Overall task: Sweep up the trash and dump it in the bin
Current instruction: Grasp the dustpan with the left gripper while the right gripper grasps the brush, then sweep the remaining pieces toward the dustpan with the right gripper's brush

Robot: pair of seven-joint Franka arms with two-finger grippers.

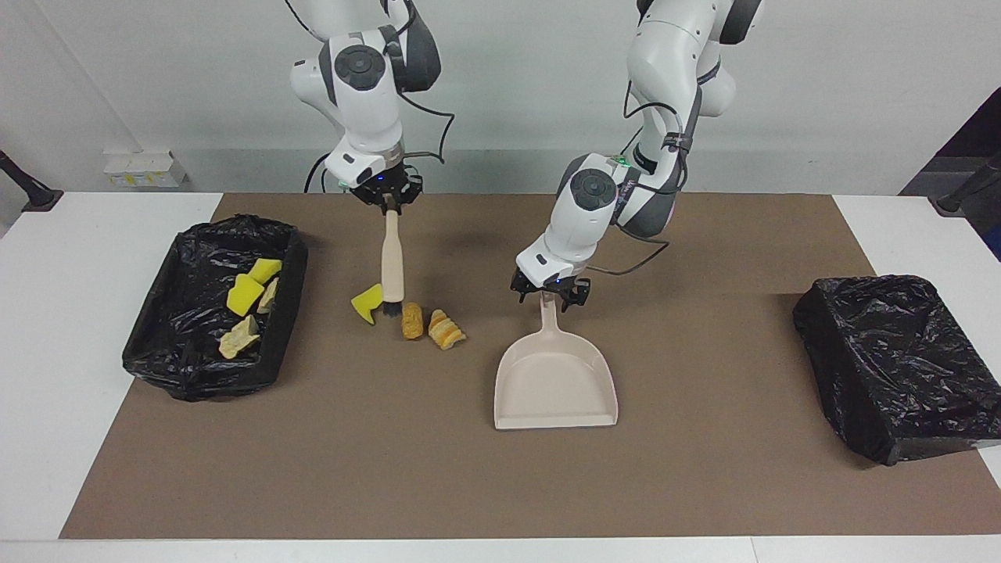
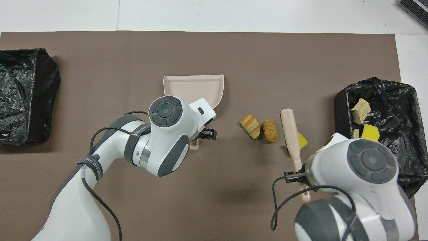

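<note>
Key relation for you: the loose trash sits in a short row running along the table's length, with the beige plastic dustpan at the left-arm end of that row, so the sweep axis is the row itself, toward the pan. The yellow sponge chunk, brown bread lump and striped golden pastry lump lie near the table's middle. The right gripper is clamped on the beige brush with black bristles, still held in the air above the sponge. The left gripper is over the pan's handle tip, handle pointing toward the robots; whether it grips yet, I can't tell. Four pieces already lie in the black-lined bin at the right-arm end.
</note>
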